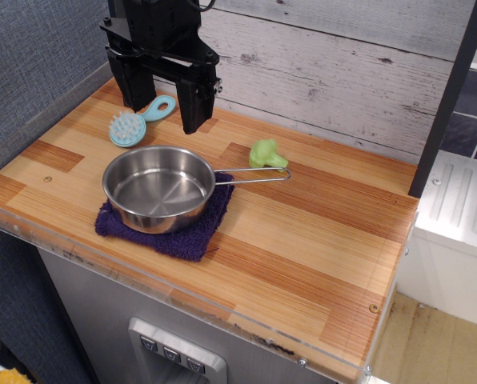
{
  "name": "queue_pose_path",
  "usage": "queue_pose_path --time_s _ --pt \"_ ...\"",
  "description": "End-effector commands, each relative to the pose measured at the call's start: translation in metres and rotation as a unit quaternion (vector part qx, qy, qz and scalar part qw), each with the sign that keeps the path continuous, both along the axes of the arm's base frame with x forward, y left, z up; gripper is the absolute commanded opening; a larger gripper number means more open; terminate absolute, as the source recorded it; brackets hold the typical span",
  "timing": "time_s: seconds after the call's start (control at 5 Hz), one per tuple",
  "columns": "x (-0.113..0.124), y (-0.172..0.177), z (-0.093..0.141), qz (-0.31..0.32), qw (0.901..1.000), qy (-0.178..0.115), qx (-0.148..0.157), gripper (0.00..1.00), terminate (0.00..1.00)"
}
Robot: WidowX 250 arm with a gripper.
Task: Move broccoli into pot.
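Note:
The light-green broccoli (266, 154) lies on the wooden counter, just behind the tip of the pot's wire handle. The shiny steel pot (158, 187) sits empty on a dark purple cloth (170, 230), its handle pointing right. My black gripper (163, 114) hangs open and empty at the back left, above the counter, behind the pot and well left of the broccoli. Its two fingers (192, 106) are spread wide apart.
A light-blue bristled brush (137, 122) lies on the counter below the gripper. A grey plank wall runs along the back, a blue wall on the left. A dark post (450, 96) stands at the right edge. The counter (318, 232) has a clear plastic front rim.

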State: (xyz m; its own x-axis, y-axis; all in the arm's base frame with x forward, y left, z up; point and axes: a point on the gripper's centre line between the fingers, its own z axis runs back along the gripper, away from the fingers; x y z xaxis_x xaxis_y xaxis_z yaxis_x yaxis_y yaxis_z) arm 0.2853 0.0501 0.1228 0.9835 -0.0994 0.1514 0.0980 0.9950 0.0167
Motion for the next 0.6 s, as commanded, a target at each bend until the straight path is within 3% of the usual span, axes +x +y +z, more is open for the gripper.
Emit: queue_pose_path --time_s 0.0,0.2,0.4 --pt "0.000 0.000 0.000 0.000 1.0000 0.000 0.000 1.00 0.00" --pt "0.022 -0.008 -0.010 0.004 0.9999 0.007 -0.008 1.00 0.00" --pt "0.047 -0.016 -0.021 0.017 0.9997 -0.003 0.018 1.00 0.00"
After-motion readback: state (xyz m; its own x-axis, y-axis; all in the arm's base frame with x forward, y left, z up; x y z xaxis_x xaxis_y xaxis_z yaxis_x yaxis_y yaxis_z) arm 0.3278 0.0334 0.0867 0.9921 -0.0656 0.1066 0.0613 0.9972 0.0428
